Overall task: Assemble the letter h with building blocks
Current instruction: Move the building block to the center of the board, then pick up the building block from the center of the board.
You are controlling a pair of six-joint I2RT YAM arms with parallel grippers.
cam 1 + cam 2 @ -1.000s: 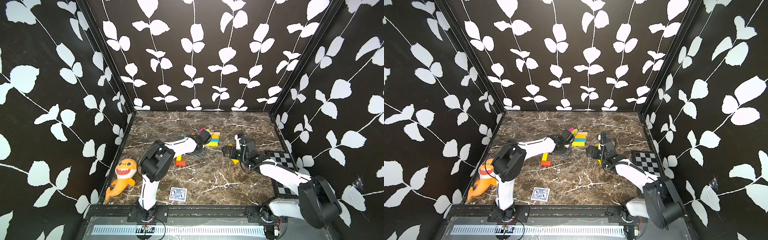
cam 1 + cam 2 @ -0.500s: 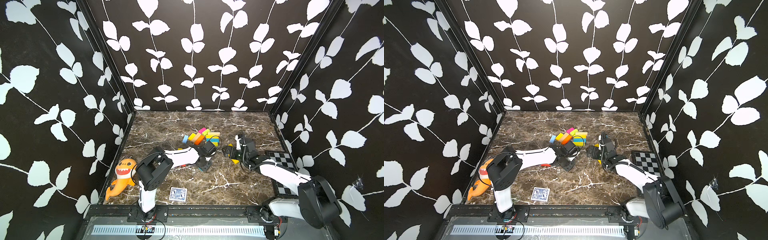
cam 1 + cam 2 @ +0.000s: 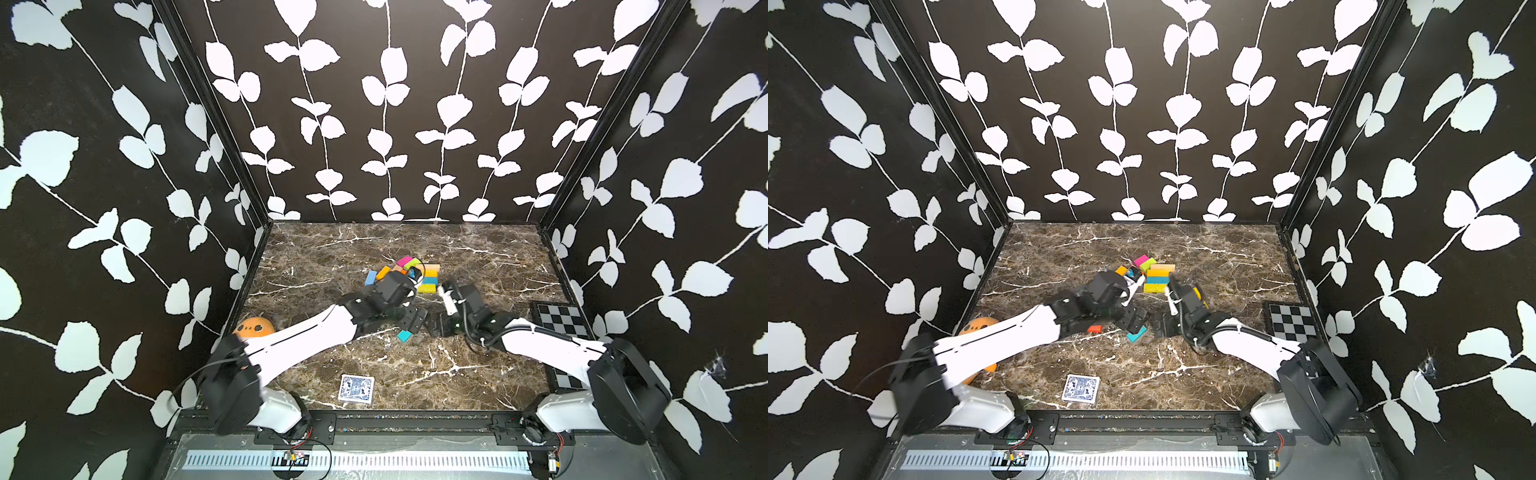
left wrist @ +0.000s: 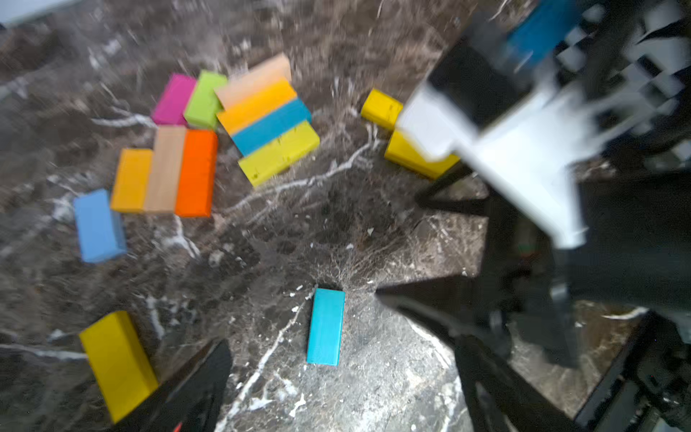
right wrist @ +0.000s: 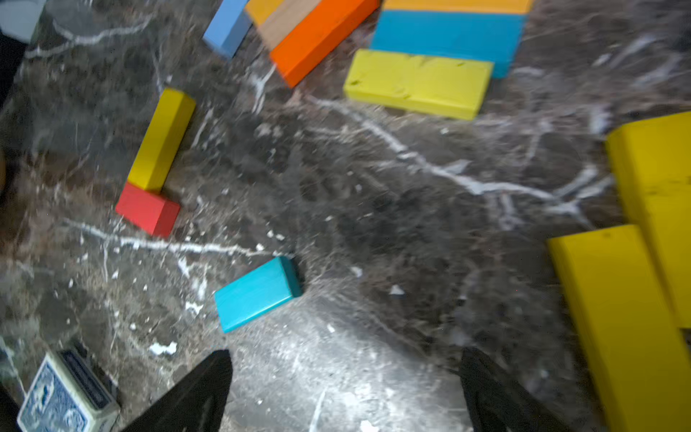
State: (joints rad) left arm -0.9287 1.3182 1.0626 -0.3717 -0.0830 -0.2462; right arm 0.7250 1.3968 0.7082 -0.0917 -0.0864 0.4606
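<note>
Just clear of the block cluster (image 4: 261, 119), the left gripper (image 3: 1136, 318) has sprung wide open and empty. The teal block (image 4: 325, 325) it released lies flat beneath. The right gripper (image 5: 344, 359) also gapes, empty. Probably one h piece is now placed.

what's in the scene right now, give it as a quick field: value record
left pincer: open, empty
right pincer: open, empty
teal block: lying flat, alone, near both pincers, touched by neither
block cluster: packed together, farther back
yellow block: one end touching a red block
extras: card deck, checkerboard
letter h: not formed yet
</note>
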